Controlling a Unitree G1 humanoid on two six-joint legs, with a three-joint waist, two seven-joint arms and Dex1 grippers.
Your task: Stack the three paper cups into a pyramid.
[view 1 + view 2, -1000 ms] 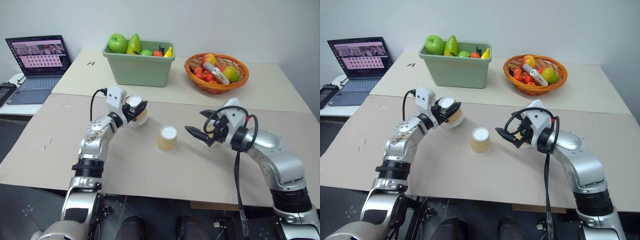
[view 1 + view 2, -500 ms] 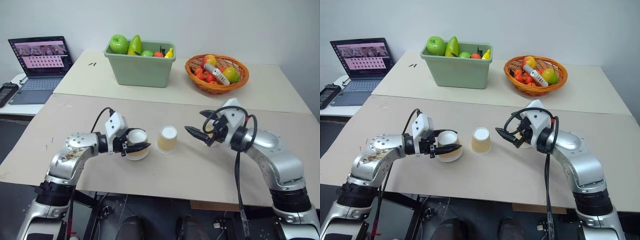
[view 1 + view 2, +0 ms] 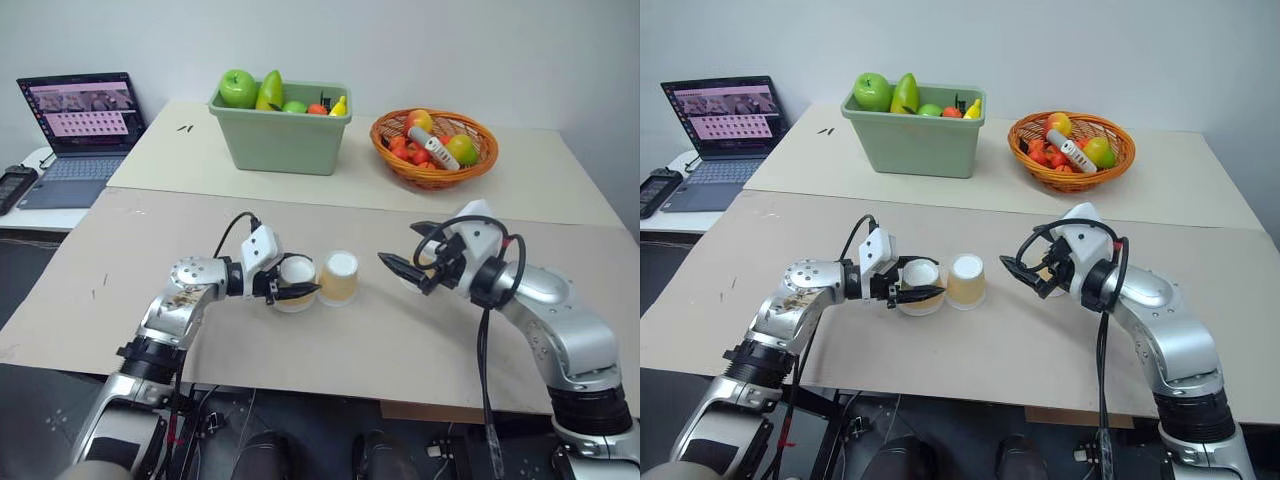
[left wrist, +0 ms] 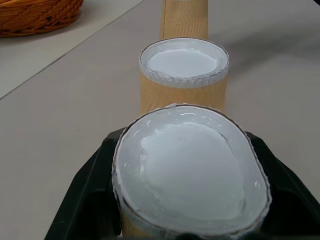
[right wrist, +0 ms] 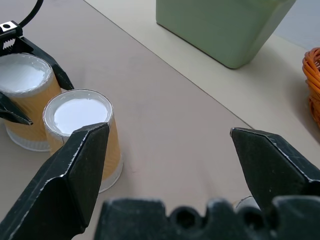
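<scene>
We note L gripper (image 3: pixel 297 291) pinching an upturned cup (image 3: pixel 296 281) on the table (image 3: pixel 130 250), just beside a 2nd upturned cup (image 3: pixel 339 277), poss. touching. R gripper (image 3: pixel 402 270) spread wide, holding nothing, apart from 2nd cup. 3rd cup (image 3: pixel 1049 280) sits behind R fingers, mostly hidden. Bin (image 3: pixel 280 135), basket (image 3: pixel 434 165) further back.

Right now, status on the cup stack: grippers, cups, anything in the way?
Left gripper shut on upside-down cup, beside second cup. Right gripper open, empty. Third cup partly hidden behind it. No stack yet. Nothing between cups.
</scene>
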